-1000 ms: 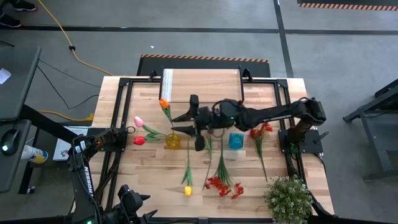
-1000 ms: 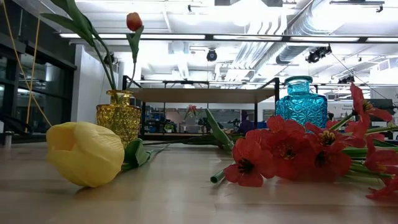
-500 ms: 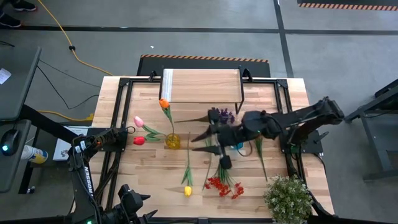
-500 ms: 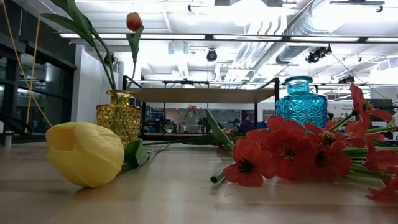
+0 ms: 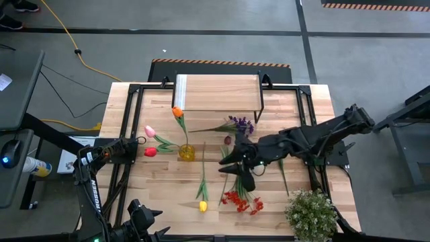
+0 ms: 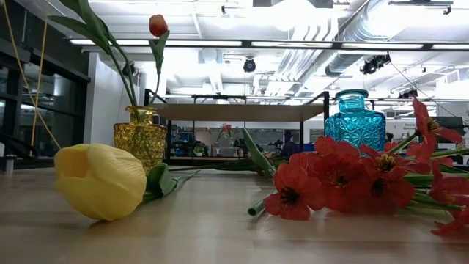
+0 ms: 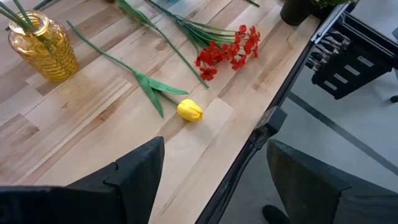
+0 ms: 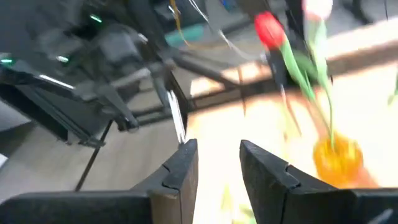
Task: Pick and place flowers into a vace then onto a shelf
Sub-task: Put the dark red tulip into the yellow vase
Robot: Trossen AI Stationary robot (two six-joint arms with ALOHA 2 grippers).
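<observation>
A yellow vase [image 5: 186,153] holds orange, pink and red tulips upright. More flowers lie flat on the table: a purple spray [image 5: 240,124] in front of the shelf [image 5: 218,92], a dark tulip [image 5: 227,140], a yellow tulip [image 5: 203,206] and red sprays [image 5: 242,200]. The blue vase [image 6: 355,122] shows in the low view; my right arm covers it from above. My right gripper [image 5: 227,160] hovers above the table's middle, pointing toward the yellow vase [image 8: 336,158], open with a narrow gap and nothing between its fingers. My left gripper [image 7: 214,144] waits wide open off the near left corner.
A bushy green potted plant [image 5: 310,214] stands at the near right corner. Black frame rails [image 5: 131,128] run along the table's left and right sides. Bare wood lies left of the yellow tulip and between the shelf and the yellow vase.
My right gripper has drawn back from beside the yellow vase toward the table's right and near edge, rolling about its own axis as it went. The purple spray and the dark tulip now show; the arm now covers the blue vase. The flowers in the low view have not moved.
</observation>
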